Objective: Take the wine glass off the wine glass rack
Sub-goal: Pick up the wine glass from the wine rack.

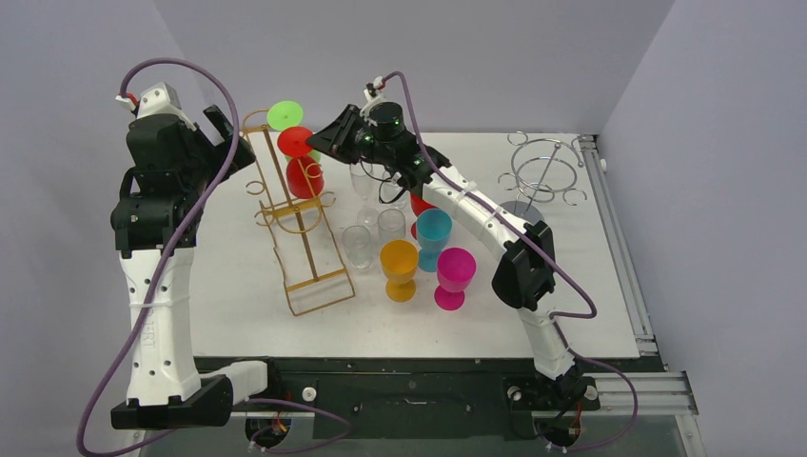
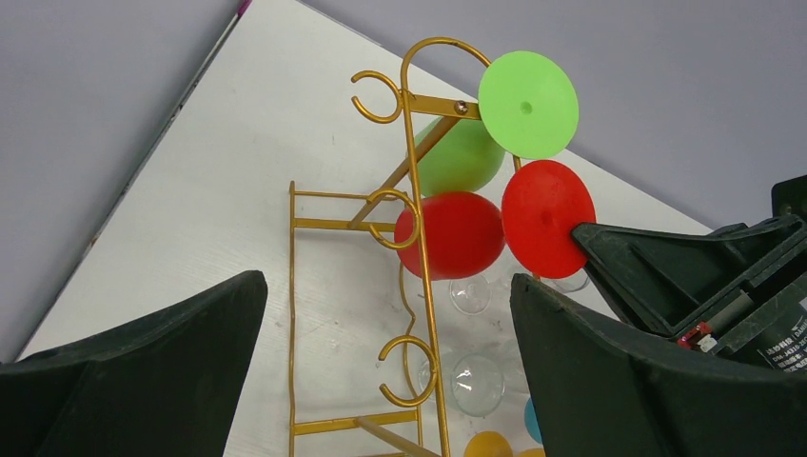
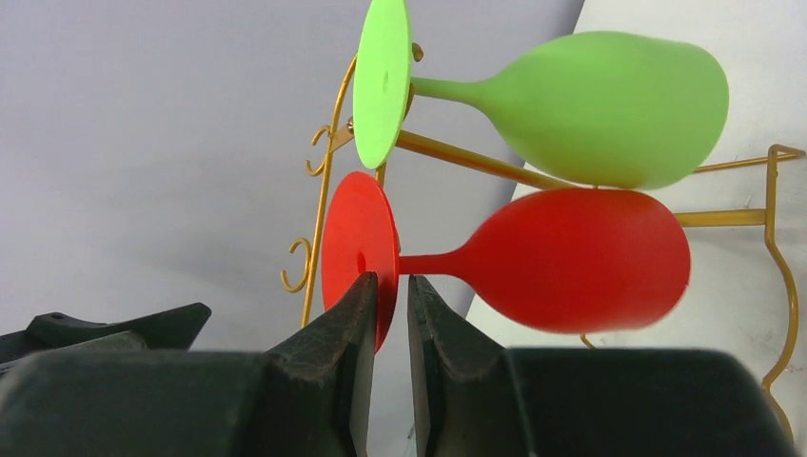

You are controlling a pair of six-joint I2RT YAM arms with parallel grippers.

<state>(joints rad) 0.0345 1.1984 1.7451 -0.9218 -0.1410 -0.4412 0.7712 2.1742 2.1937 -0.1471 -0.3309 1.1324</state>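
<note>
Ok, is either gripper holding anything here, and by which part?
The right gripper is closing on the red wine glass at the edge of its foot, while it hangs on the gold rack. The left gripper is open and holds nothing.

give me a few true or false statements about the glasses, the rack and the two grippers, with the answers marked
1. The right gripper is closing on the round foot of the red plastic wine glass. True.
2. The green plastic wine glass hangs below the red one on the gold wire rack. False: it hangs above the red one.
3. The left gripper is clamped on the rack. False: it is open and holds nothing.
4. An orange goblet, a teal goblet and a pink goblet stand upright on the white table. True.
</note>
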